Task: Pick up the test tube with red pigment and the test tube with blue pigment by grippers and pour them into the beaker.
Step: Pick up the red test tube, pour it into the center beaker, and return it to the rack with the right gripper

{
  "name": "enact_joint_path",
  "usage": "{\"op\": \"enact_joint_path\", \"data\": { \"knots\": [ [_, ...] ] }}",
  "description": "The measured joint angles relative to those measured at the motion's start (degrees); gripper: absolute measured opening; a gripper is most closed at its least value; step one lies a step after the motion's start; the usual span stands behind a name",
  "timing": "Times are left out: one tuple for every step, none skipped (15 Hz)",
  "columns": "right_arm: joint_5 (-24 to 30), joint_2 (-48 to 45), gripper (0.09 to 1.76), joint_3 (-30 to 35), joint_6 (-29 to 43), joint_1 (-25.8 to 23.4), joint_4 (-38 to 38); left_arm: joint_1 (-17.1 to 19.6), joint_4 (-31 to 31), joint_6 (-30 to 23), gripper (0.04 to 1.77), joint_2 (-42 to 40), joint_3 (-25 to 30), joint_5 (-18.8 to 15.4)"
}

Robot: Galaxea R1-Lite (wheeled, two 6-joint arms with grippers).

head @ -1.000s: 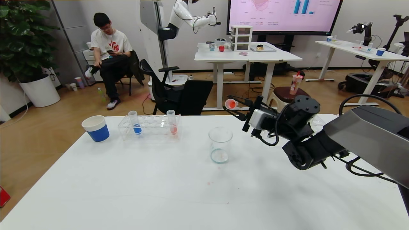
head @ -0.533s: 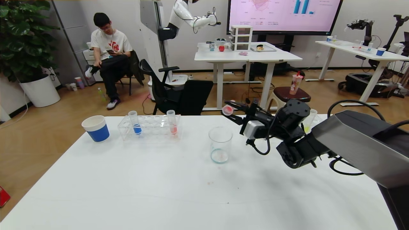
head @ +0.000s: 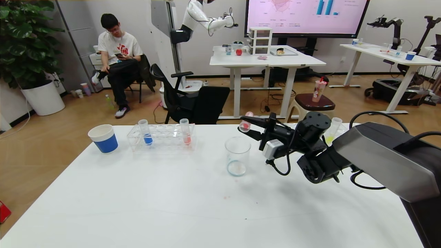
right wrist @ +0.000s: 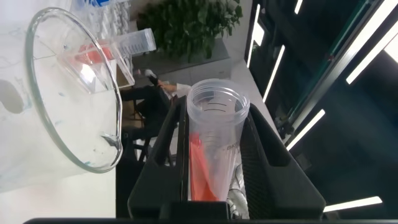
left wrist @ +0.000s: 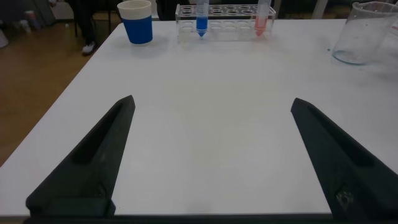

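My right gripper is shut on the test tube with red pigment, held nearly level with its open mouth just above the far right rim of the beaker. In the right wrist view the tube sits between the black fingers, red liquid lying along its lower side, beside the beaker rim. The test tube with blue pigment stands at the left end of a clear rack. My left gripper is open and empty, low over the bare table, with the blue tube far ahead.
A tube with paler salmon-pink liquid stands at the rack's right end. A blue-and-white paper cup stands left of the rack. A tube with yellow-green liquid stands behind my right arm. The white table spreads in front.
My right gripper has moved left and down toward the beaker with the red tube, bringing the tube's mouth close over the rim. Rack, cup and beaker have not moved.
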Motion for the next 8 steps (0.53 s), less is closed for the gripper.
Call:
{"op": "enact_joint_path", "data": {
  "knots": [
    [0.3,0.0,0.50,-0.4,-1.2,0.0,0.8,0.0,0.0,0.0,1.75,0.0,0.0,0.0],
    [0.6,0.1,0.50,-1.0,-2.5,0.0,2.1,0.0,0.0,0.0,1.75,0.0,0.0,0.0],
    [0.9,0.1,0.50,-1.8,-4.2,-0.1,3.6,0.0,0.0,0.0,1.75,0.0,0.0,0.0],
    [1.1,0.1,0.50,-2.5,-6.0,-0.2,5.4,0.0,0.0,0.0,1.75,0.0,0.0,0.0],
    [1.1,0.1,0.50,-3.1,-7.7,-0.4,6.8,0.0,0.0,0.0,1.75,0.0,0.0,0.0],
    [1.2,0.2,0.50,-3.6,-8.8,-0.4,7.6,0.0,0.0,0.0,1.75,0.0,0.0,0.0],
    [1.2,0.3,0.50,-4.2,-9.6,-0.6,8.2,0.0,0.0,0.0,1.75,0.0,0.0,0.0],
    [1.2,0.4,0.50,-4.6,-10.3,-0.7,8.7,0.0,0.0,0.0,1.75,0.0,0.0,0.0]
  ]
}}
